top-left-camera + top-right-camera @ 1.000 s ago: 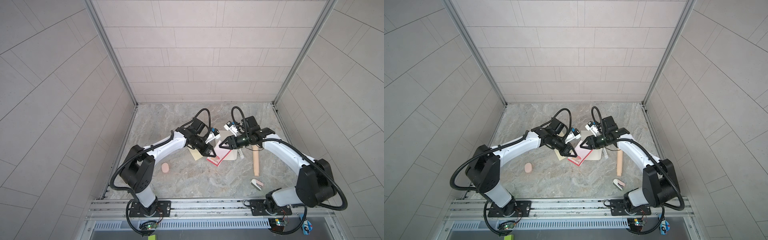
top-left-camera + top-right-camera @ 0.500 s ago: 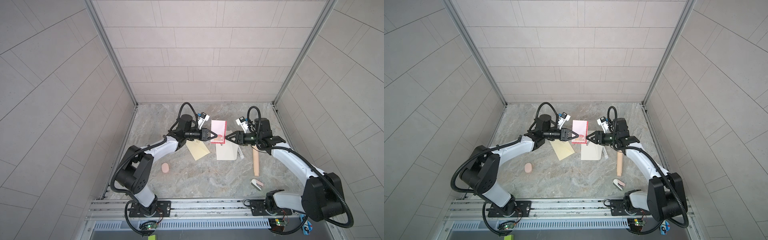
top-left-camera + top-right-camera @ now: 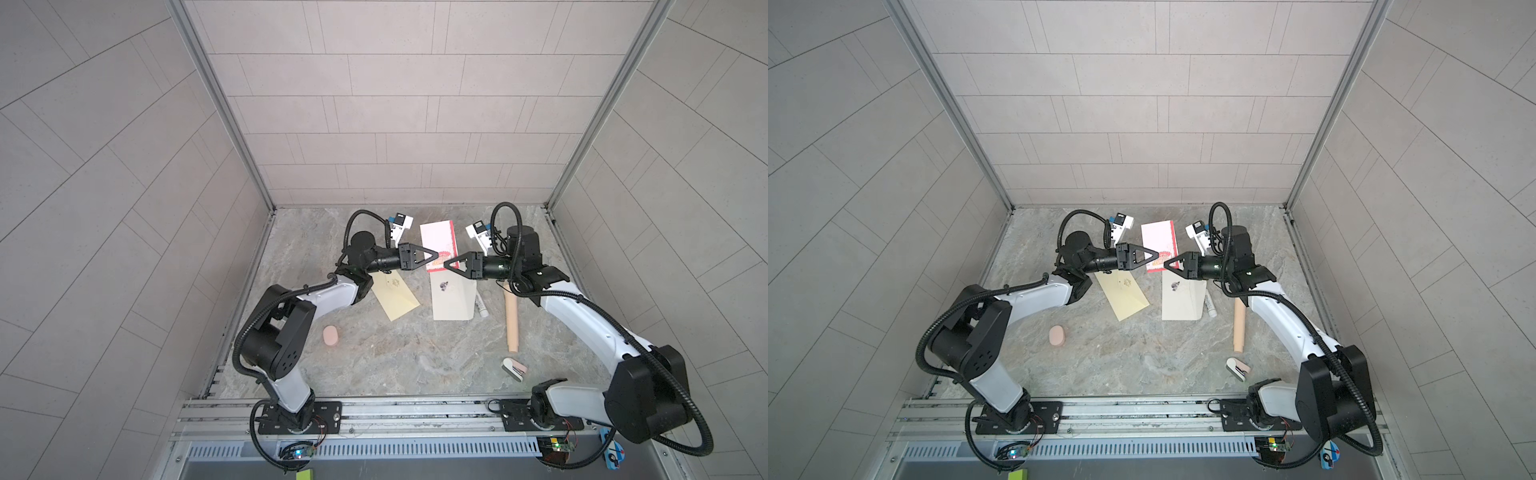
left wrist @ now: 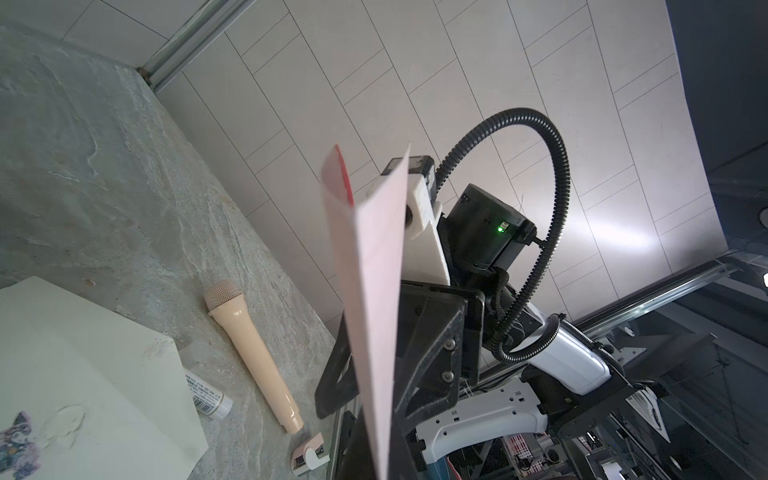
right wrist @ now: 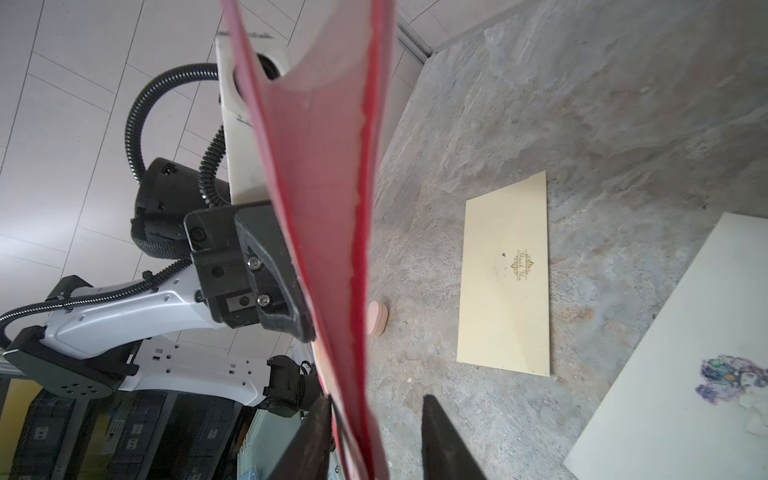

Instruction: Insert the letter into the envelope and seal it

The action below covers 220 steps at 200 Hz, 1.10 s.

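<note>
The letter (image 3: 436, 239), a folded sheet that is pale pink-white outside and red inside, hangs in the air above the stone table. My left gripper (image 3: 435, 254) is shut on its lower edge, coming in from the left. My right gripper (image 3: 446, 264) faces it from the right. In the right wrist view the letter (image 5: 316, 166) runs between my right gripper's (image 5: 376, 415) jaws, against one finger and clear of the other. The cream envelope (image 3: 455, 305) with a small dark mark lies flat just below both grippers.
A pale yellow paper (image 3: 395, 297) lies left of the envelope. A glue stick (image 3: 481, 307) and a beige toy microphone (image 3: 512, 320) lie to its right. A pink oval (image 3: 330, 336) sits front left, a small white-pink clip (image 3: 514, 369) front right.
Both arms rose from the table. The left gripper lifted the letter upright, and the right gripper swung round to face it and narrowed its jaws about the letter's edge.
</note>
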### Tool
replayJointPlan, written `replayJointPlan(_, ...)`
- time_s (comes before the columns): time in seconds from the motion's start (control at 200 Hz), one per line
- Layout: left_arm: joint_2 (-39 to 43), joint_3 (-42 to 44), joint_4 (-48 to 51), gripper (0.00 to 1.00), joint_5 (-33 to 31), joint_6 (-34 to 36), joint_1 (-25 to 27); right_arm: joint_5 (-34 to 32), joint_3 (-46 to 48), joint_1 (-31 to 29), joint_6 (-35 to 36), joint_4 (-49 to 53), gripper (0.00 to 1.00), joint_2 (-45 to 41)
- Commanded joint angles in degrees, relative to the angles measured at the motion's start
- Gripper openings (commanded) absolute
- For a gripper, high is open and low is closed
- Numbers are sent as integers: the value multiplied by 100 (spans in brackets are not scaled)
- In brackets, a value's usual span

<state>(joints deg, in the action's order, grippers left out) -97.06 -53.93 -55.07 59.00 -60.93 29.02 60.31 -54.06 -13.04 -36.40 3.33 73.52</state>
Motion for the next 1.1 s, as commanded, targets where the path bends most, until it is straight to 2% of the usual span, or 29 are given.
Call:
replayJointPlan(0.0,124,58,74,0,151,139,-10,23,-213,-47,-45,-209,19,65)
replayJointPlan(0.08,210,58,612,0,102,530,-8,-172,-288,-111,-1,-116,3,107)
replayJointPlan(0.13,324,41,1251,0,-116,1006,-10,-401,-324,-150,83,43,0,106)
replayJointPlan(0.18,565,-32,2451,0,-611,1984,-3,-762,-411,-205,367,482,0,100)
replayJointPlan(0.26,977,-301,4467,33,-2246,3620,150,-1590,-493,-243,673,1170,0,95)
replayJointPlan(0.3,1068,-441,5087,50,-2853,4120,268,-2084,-514,-245,759,1504,0,100)
replayJointPlan(0.325,1049,-514,5303,55,-3038,4278,314,-2420,-493,-245,794,1684,0,101)
replayJointPlan(0.37,926,-639,5553,60,-3272,4245,350,-2905,-452,-243,880,1969,0,122)
replayJointPlan(0.44,600,-773,5691,61,-3311,4002,382,-3726,-347,-212,868,2328,0,215)
replayJointPlan(0.62,-225,-1306,6071,62,-4116,3999,932,-4614,-177,-182,959,2786,0,776)
replayJointPlan(0.786,-961,-1895,6470,61,-4629,3835,1253,-4694,-227,-107,1108,2878,0,1376)
replayJointPlan(0.961,-1563,-2491,7202,61,-4650,3954,1269,-4824,-444,-85,1310,3247,0,1778)
replayJointPlan(1.096,-1825,-2592,7238,60,-4650,3890,1271,-4733,-587,-85,1337,3504,0,2047)
